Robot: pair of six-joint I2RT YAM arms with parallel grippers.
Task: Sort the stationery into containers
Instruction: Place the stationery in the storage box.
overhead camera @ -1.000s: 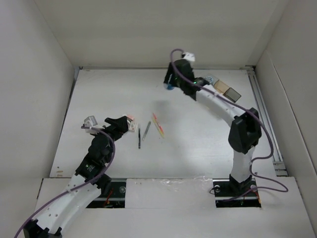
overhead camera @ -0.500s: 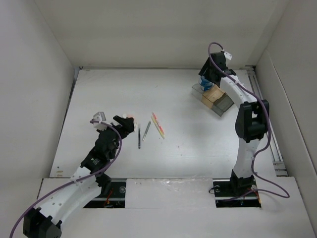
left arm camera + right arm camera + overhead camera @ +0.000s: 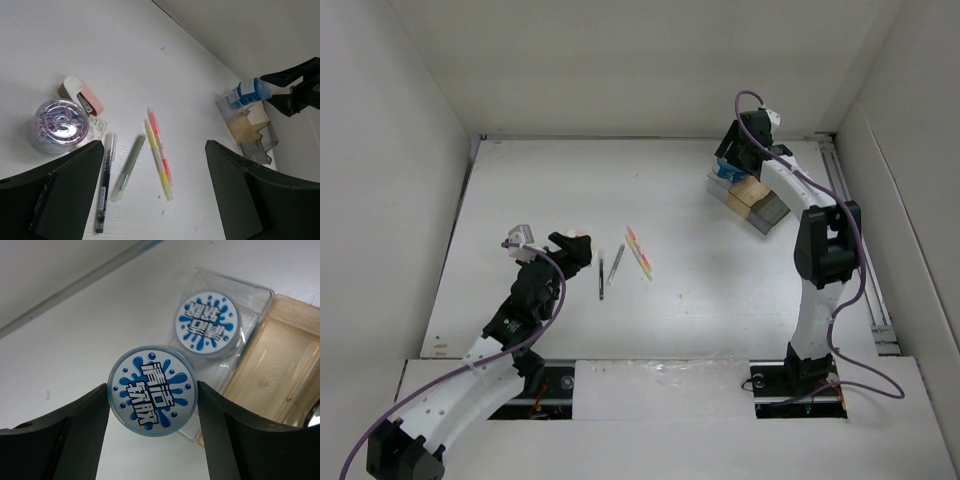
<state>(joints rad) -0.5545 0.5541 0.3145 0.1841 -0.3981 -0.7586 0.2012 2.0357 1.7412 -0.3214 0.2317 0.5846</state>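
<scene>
My right gripper (image 3: 153, 407) is shut on a round blue-and-white tub (image 3: 152, 390), held in the air by the corner of the clear tray (image 3: 252, 295). A second such tub (image 3: 207, 324) lies in the tray's clear compartment, next to a tan one (image 3: 280, 365). In the top view this gripper (image 3: 728, 166) hangs at the tray's (image 3: 765, 203) far left end. My left gripper (image 3: 155, 200) is open above the table. Ahead of it lie a dark pen (image 3: 105, 192), a grey pen (image 3: 129, 166) and two orange-yellow pens (image 3: 160, 155).
A round clear tub of paper clips (image 3: 59, 125) and a small pink-and-white stapler (image 3: 82, 95) sit left of the pens, close to my left finger. White walls enclose the table on three sides.
My right arm has swung from the back middle of the table over to the tray, carrying the blue-and-white tub. My left arm shifted slightly, then stayed still.
</scene>
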